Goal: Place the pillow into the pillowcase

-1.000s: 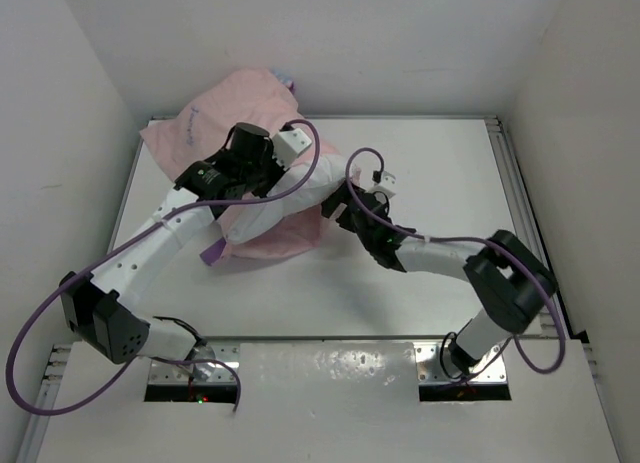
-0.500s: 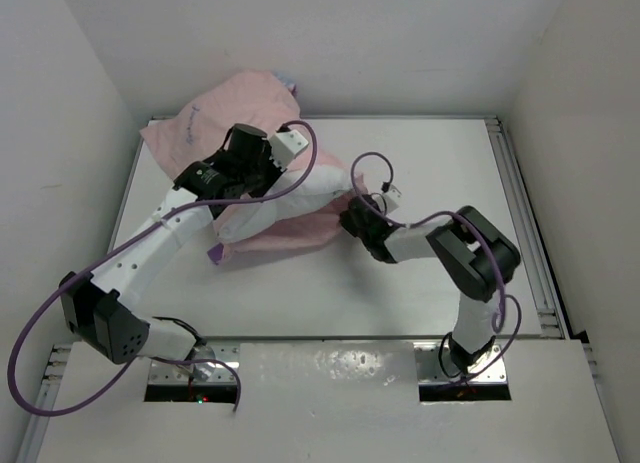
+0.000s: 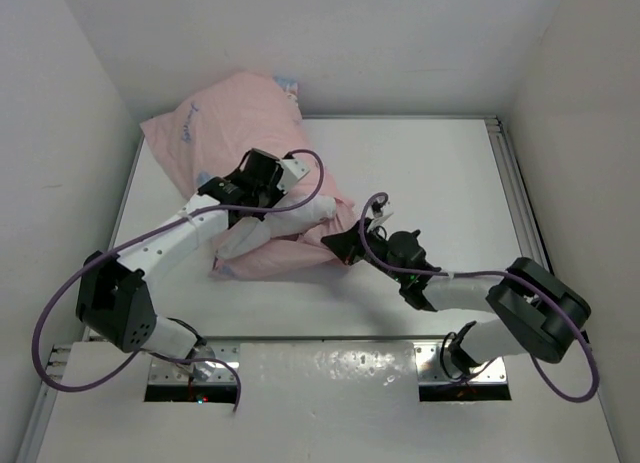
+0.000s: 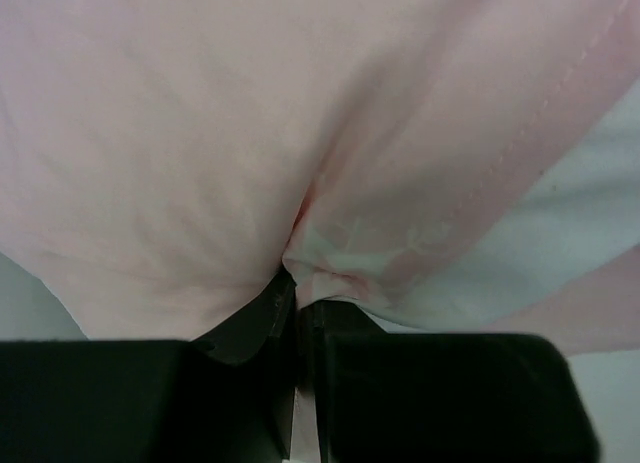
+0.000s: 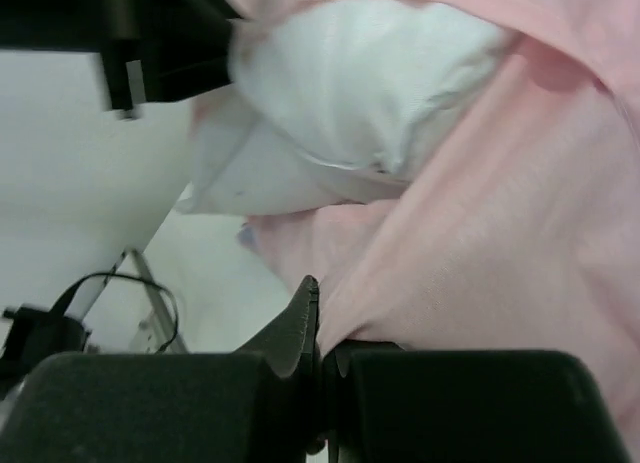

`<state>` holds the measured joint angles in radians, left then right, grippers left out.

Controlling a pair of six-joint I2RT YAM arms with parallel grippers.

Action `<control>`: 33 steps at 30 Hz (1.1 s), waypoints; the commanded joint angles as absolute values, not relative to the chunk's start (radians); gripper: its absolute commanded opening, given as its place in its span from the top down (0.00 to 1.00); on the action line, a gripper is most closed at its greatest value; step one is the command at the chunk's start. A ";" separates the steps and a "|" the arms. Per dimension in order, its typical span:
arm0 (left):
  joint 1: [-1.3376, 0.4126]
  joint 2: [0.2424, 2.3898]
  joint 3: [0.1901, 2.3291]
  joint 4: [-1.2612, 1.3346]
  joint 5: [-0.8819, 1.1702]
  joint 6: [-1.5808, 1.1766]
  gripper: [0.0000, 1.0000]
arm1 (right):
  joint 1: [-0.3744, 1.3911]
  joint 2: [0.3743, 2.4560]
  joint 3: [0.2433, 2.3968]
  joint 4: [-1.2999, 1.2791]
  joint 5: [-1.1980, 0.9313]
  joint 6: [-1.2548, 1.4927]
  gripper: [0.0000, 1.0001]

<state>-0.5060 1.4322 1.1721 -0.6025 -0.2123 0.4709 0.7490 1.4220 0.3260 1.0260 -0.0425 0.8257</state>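
Observation:
The pillowcase (image 3: 230,118) lies inside out, pale pink, bunched at the table's far left corner and reaching toward the middle. The white pillow (image 3: 287,223) pokes out of its near opening, partly covered by the pink cloth. My left gripper (image 3: 243,201) is shut on a fold of the pillowcase (image 4: 200,133) above the pillow; its tips (image 4: 300,288) pinch pink cloth, with the white pillow (image 4: 570,243) beside them. My right gripper (image 3: 340,245) is shut on the pillowcase's lower edge (image 5: 480,243), under the pillow (image 5: 370,83).
The white table (image 3: 430,173) is walled on three sides. A metal rail (image 3: 520,203) runs along its right edge. The left arm (image 5: 150,33) shows dark at the top of the right wrist view. Purple cables loop off both arms.
My right gripper has shut on the pillowcase's edge and drawn back toward the near side. The left gripper has moved nearer, still pinching, and the pink cloth has shifted along the pillow.

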 commanded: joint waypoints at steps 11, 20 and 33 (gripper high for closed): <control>-0.496 1.465 1.427 -0.699 0.031 0.425 0.24 | 0.813 1.253 0.273 1.158 -0.135 0.761 1.00; -0.558 1.312 1.554 -0.877 0.463 0.526 0.22 | 0.818 1.354 0.271 1.330 -0.051 0.896 1.00; -0.638 1.426 1.246 -0.756 0.483 0.442 0.61 | 0.900 1.279 0.169 1.246 0.130 0.913 1.00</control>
<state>-0.6228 1.4315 1.2266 -0.8135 0.4252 0.4583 0.8738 1.3186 0.1791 1.1889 0.0582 0.8967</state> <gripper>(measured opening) 0.372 0.002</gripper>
